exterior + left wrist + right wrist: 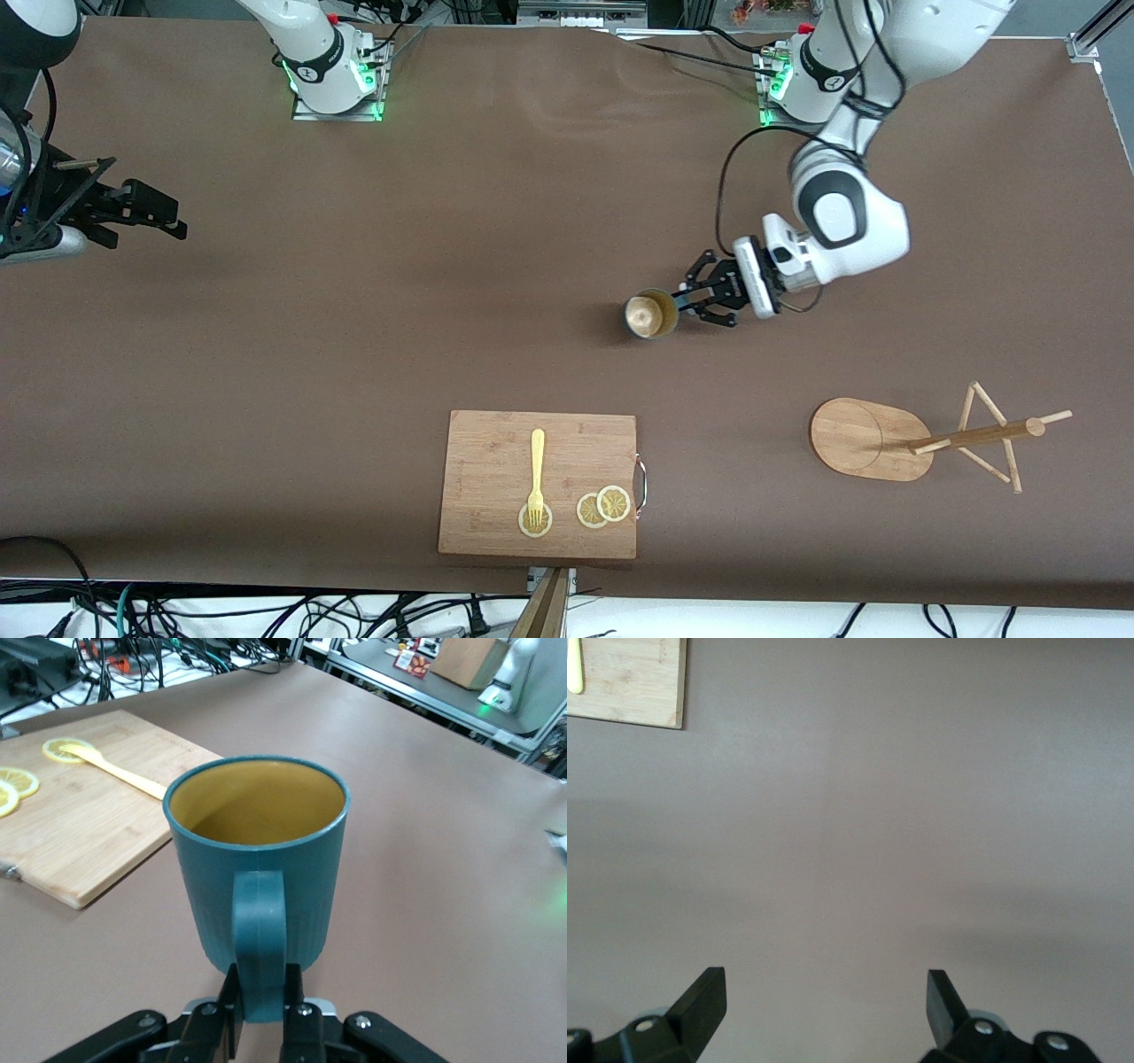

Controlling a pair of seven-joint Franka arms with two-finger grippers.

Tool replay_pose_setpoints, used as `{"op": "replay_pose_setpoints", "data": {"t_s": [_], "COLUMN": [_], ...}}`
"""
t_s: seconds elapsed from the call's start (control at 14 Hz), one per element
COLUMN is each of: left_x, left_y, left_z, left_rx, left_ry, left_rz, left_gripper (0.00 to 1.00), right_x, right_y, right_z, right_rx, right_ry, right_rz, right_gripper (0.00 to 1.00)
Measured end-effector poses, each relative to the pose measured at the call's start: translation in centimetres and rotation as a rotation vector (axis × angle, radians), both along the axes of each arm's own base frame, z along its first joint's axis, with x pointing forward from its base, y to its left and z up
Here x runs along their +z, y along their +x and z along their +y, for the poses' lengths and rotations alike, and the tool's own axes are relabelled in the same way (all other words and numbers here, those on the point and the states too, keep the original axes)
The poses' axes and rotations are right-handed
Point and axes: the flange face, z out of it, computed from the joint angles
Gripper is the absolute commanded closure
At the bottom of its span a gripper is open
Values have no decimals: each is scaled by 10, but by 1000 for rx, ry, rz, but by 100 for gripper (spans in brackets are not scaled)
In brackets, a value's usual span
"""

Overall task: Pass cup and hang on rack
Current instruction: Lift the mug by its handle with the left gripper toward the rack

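Note:
The dark teal cup (651, 314) with its mustard-yellow inside is held up in the air above mid-table, its handle turned toward the left arm. My left gripper (689, 304) is shut on the cup's handle. In the left wrist view the cup (257, 868) fills the middle and the left gripper (261, 1010) pinches the handle from both sides. The wooden rack (974, 435) stands nearer the front camera than the cup, toward the left arm's end of the table, with nothing on its pegs. My right gripper (173, 221) is open and empty over the right arm's end of the table; in the right wrist view it (824, 997) is over bare table.
A wooden cutting board (496, 496) with a metal handle lies near the front edge and carries a yellow fork (537, 470) and lemon slices (602, 507). It also shows in the left wrist view (80, 842) and its corner in the right wrist view (629, 682).

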Motion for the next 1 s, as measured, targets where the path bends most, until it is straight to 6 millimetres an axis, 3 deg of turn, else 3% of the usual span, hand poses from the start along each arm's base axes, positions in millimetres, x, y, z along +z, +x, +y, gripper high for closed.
{"op": "replay_pose_setpoints", "data": {"t_s": [0.28, 0.64, 1.0], "left_x": [38, 53, 68], "left_y": [8, -1, -24], "left_z": [88, 147, 223], "left_rx": [8, 101, 170], "left_ry": [-75, -203, -318], "left_rz": [211, 441, 633], "left_gripper": [100, 100, 100], "right_x": [0, 0, 0], "right_y": [0, 0, -1], "right_z": [0, 0, 0], "right_rx": [0, 0, 0], "right_ry": [0, 0, 1], "right_rz": [3, 3, 8], "right_gripper": [0, 0, 0]}}
